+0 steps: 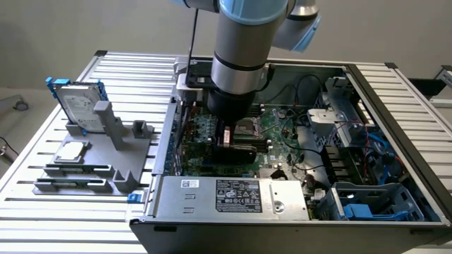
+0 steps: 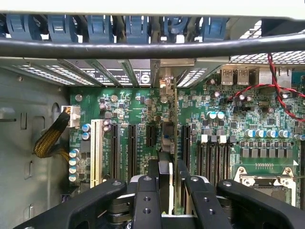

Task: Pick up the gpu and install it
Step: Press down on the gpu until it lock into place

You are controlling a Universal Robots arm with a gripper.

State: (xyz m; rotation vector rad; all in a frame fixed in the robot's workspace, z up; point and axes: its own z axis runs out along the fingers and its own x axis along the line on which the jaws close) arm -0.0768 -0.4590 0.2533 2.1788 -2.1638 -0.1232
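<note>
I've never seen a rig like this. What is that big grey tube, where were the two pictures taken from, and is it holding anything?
The grey tube is a robot arm. One picture comes from a camera standing off the arm. The other comes from a camera on its wrist, looking past the black pincer into an open computer case. The pincer is closed on the gpu, a flat black graphics card seen edge-on, over the green motherboard with its long slots. I cannot tell whether it sits in a slot yet. At the exterior view's left, on the slatted table, a grey holder carries an upright silver hard drive and a small square CPU chip lying flat.
</note>
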